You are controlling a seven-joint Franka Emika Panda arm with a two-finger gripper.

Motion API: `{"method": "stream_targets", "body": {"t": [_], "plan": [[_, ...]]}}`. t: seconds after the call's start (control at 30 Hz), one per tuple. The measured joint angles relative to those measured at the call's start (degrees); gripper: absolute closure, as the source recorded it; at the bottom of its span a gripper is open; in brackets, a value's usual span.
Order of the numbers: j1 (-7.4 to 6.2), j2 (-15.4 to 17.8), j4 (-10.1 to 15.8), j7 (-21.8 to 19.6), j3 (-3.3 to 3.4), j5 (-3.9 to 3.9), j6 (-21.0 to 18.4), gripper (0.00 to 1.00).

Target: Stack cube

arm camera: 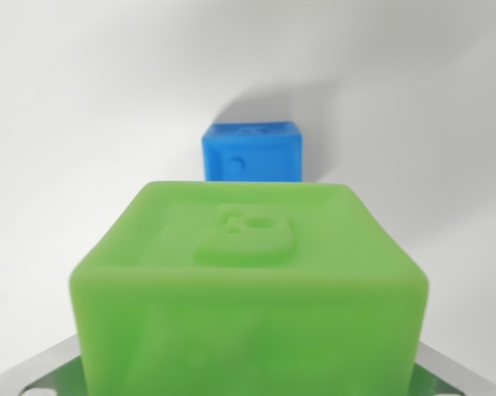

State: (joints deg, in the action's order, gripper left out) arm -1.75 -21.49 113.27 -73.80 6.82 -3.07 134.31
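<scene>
2 cubes remain unstacked: I seem to grip the near green cube [248, 289], fingers unseen; blue cube [252, 152] sits far.

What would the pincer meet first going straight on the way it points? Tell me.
Probably the blue cube, which lies directly beyond the green cube filling the near view. Depth between them is unclear, and the pincer's own state cannot be seen.
</scene>
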Motion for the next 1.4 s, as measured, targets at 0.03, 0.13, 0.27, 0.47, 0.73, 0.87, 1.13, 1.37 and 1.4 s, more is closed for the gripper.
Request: {"method": "stream_targets", "body": {"t": [0.03,0.13,0.27,0.47,0.73,0.87,1.13,1.37,1.4], "plan": [[0.00,-0.2,0.1,0.0,-0.01,-0.04,0.4,1.00],[0.00,-0.9,0.3,0.1,-0.04,-0.18,1.2,1.00],[0.02,-2.2,0.4,0.2,-0.10,-0.43,2.6,1.00],[0.08,-3.8,0.6,0.4,-0.18,-0.78,4.4,1.00],[0.21,-5.9,0.7,0.6,-0.37,-1.13,6.6,1.00],[0.26,-7.0,0.7,0.8,-0.47,-1.32,7.6,1.00],[0.35,-8.6,0.6,0.9,-0.62,-1.63,9.2,1.00],[0.47,-9.9,0.5,1.1,-0.77,-1.84,10.4,1.00],[0.48,-10.0,0.5,1.1,-0.79,-1.86,10.5,1.00]]}}
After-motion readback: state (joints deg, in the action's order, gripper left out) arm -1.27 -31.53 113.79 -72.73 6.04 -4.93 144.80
